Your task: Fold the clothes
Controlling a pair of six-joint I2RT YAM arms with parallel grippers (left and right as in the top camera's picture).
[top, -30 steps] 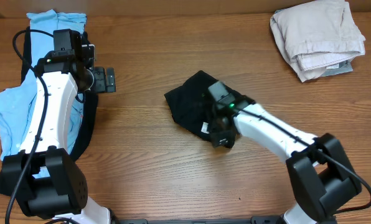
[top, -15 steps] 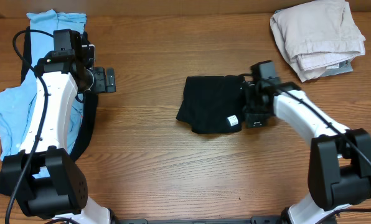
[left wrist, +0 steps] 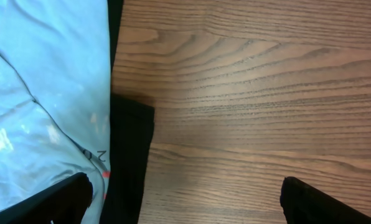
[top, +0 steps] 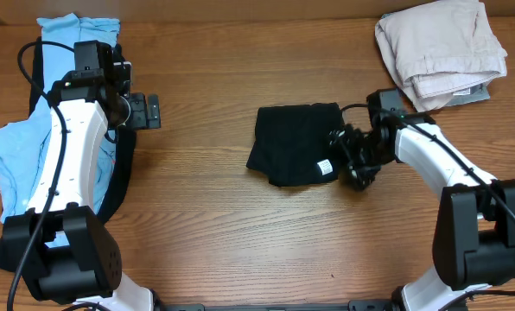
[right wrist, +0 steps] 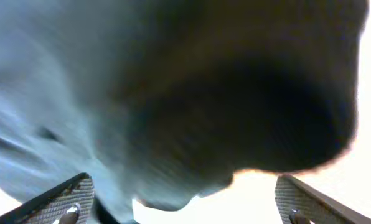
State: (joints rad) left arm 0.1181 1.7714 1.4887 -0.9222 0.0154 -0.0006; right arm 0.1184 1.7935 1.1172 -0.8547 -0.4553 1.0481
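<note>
Overhead view: black garment laid square, right arm drawn off it

Within the last second the black garment [top: 294, 143] has been carried from a crumpled, slanted heap under the right arm into a compact, nearly rectangular fold at the middle of the table [top: 232, 250]. Its white label [top: 323, 167] is turned up at the lower right corner. The right gripper [top: 352, 164] has been swung off the cloth and is now just beside its right edge, close to the label. Its jaws are spread wide and nothing is seen held, though the right wrist view is blurred by motion. This fold is judged all but finished, with the next piece to be taken from the pile at the left. The right arm is bent at the elbow, with the wrist rolled sideways. The left gripper [top: 145, 111] has not been moved: it hangs wide open and empty over bare wood, just beside the light blue garment [top: 15, 147].
</note>
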